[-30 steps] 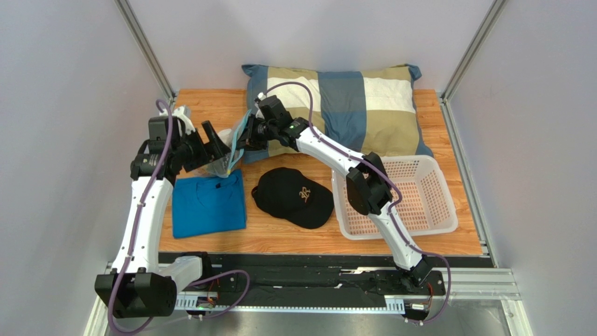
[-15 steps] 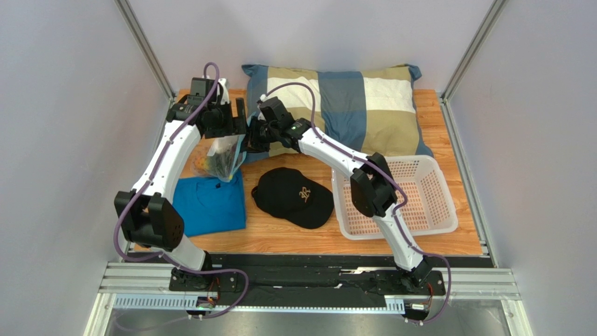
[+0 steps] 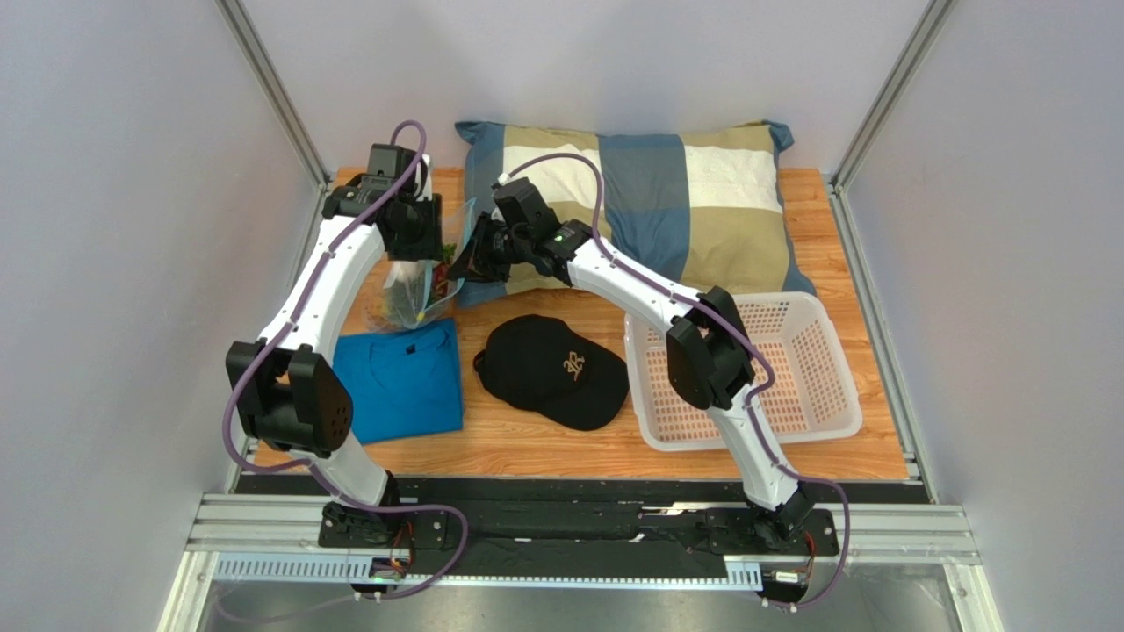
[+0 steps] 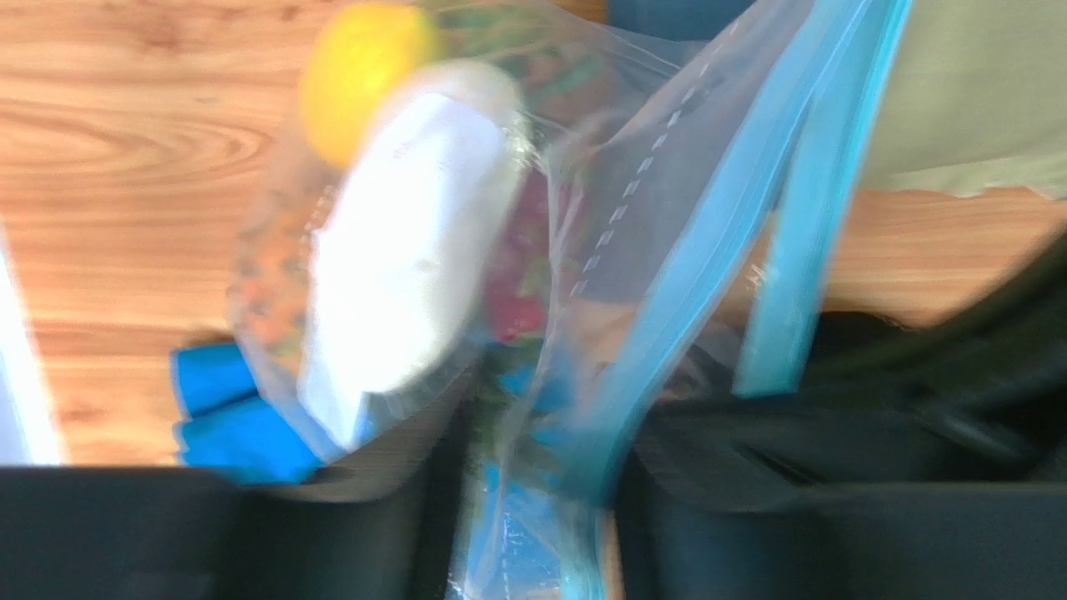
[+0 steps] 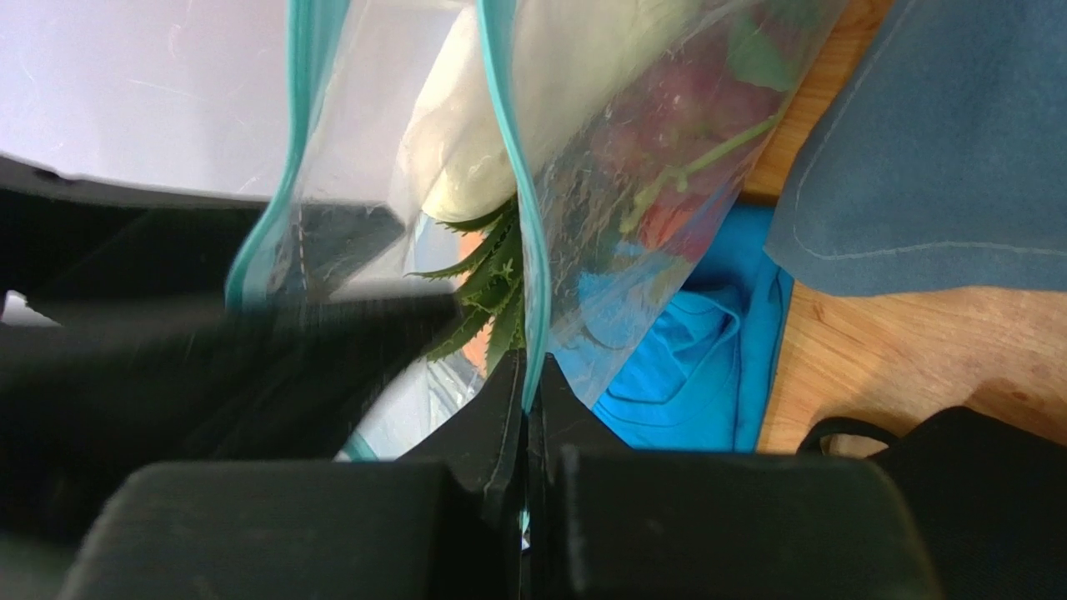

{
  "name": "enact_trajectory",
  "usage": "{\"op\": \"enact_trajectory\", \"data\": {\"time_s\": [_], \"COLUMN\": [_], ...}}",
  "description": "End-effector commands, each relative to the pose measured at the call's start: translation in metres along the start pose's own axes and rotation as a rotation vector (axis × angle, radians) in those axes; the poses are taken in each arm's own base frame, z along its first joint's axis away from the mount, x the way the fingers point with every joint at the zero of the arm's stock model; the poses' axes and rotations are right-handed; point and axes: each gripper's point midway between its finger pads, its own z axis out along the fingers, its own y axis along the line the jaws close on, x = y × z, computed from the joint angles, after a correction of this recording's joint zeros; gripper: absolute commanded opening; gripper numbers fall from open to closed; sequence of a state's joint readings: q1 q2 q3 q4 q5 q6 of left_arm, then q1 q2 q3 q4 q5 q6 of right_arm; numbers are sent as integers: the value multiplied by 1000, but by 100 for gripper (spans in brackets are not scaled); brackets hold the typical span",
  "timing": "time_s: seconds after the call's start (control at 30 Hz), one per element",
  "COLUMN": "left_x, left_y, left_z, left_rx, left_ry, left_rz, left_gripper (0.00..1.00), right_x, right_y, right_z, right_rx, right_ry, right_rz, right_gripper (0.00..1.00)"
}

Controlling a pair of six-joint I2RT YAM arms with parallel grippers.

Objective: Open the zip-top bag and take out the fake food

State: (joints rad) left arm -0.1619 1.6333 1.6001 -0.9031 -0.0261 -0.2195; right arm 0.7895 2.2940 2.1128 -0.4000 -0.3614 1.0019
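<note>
My right pincer [image 5: 526, 390] clamps one lip of the zip-top bag [image 5: 633, 169]; my left pincer [image 4: 539, 500] straddles the other, grip unclear. Opening step: next, pull apart gently.

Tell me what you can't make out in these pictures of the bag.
Top view: zip-top bag too small to show how far it's open.
Left wrist view: blur hides whether the left gripper grips the bag.
Right wrist view: top edge cuts off the fake food.

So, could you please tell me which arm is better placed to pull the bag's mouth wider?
Left: the left pincer, open, straddles the free lip of the zip-top bag; the right pincer is shut on the other.
</note>
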Motion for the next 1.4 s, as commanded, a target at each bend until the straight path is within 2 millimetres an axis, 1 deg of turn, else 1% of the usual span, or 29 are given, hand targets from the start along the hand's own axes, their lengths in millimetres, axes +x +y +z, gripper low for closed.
{"op": "enact_trajectory", "data": {"time_s": [0.0,0.03,0.07,0.1,0.13,0.17,0.23,0.27,0.3,0.33,0.37,0.4,0.47,0.5,0.53,0.57,0.63,0.7,0.73,0.77,0.8,0.83,0.93,0.97,1.0,1.07,1.27,1.3,1.37], "left_x": [-14,-23,-23,-29,-35,-38,-40,-40,-38,-36,-35,-33,-33,-32,-34,-34,-36,-36,-37,-36,-37,-37,-34,-31,-31,-30,-22,-22,-19], "left_y": [27,31,32,31,24,20,8,5,4,0,-1,-1,-2,-2,-2,-2,-2,-2,-1,-2,-4,-3,-4,-4,-5,-8,-17,-19,-20], "left_z": [3,4,1,-3,-8,-12,-21,-23,-24,-24,-24,-23,-22,-22,-23,-23,-26,-28,-28,-28,-28,-28,-29,-28,-29,-31,-34,-35,-35], "left_rx": [-133,-152,-152,-146,-108,-82,-13,5,17,39,41,42,45,43,44,44,46,47,45,49,60,59,62,62,71,87,139,152,164], "left_ry": [-2,-5,6,-13,-46,-66,-100,-105,-103,-94,-89,-84,-88,-88,-102,-105,-121,-132,-134,-132,-133,-131,-127,-123,-127,-130,-118,-122,-117], "left_rz": [44,41,41,38,39,41,40,36,28,21,15,11,-4,-9,-21,-30,-50,-62,-68,-73,-73,-78,-95,-102,-111,-119,-126,-123,-118], "left_gripper": [2,0,0,0,0,0,0,0,0,0,0,0,0,0,0,0,0,0,0,0,0,0,0,0,0,0,0,0,0], "right_x": [-3,-4,-6,-11,-14,-22,-26,-30,-30,-33,-36,-37,-37,-36,-31,-29,-21,-16,-12,-10,-8,-9,-18,-20,-23,-30,-51,-52,-55], "right_y": [42,36,27,20,15,11,15,27,25,30,42,47,60,61,67,74,71,75,70,74,71,63,54,45,45,36,30,26,27], "right_z": [-30,-29,-27,-33,-35,-40,-54,-64,-65,-70,-77,-78,-78,-73,-69,-63,-47,-36,-26,-23,-17,-7,9,19,22,31,39,43,46], "right_rx": [-94,-74,-48,-9,19,48,76,60,65,60,36,26,-21,-34,-68,-100,-126,-161,-163,-179,-177,-163,-149,-136,-134,-120,-128,-125,-144], "right_ry": [-15,-13,-12,-10,-12,-30,-37,-63,-68,-89,-115,-127,-137,-131,-113,-111,-72,-58,-43,-45,-44,-52,-99,-106,-120,-144,-219,-221,-226], "right_rz": [-67,-77,-91,-139,-181,-224,-325,-349,-355,-360,-373,-382,-386,-373,-343,-337,-287,-231,-223,-226,-222,-209,-171,-155,-123,-89,17,31,70], "right_gripper": [0,5,17,23,30,41,51,56,58,58,58,56,48,45,40,38,33,31,31,32,35,41,47,48,49,50,57,57,61]}}
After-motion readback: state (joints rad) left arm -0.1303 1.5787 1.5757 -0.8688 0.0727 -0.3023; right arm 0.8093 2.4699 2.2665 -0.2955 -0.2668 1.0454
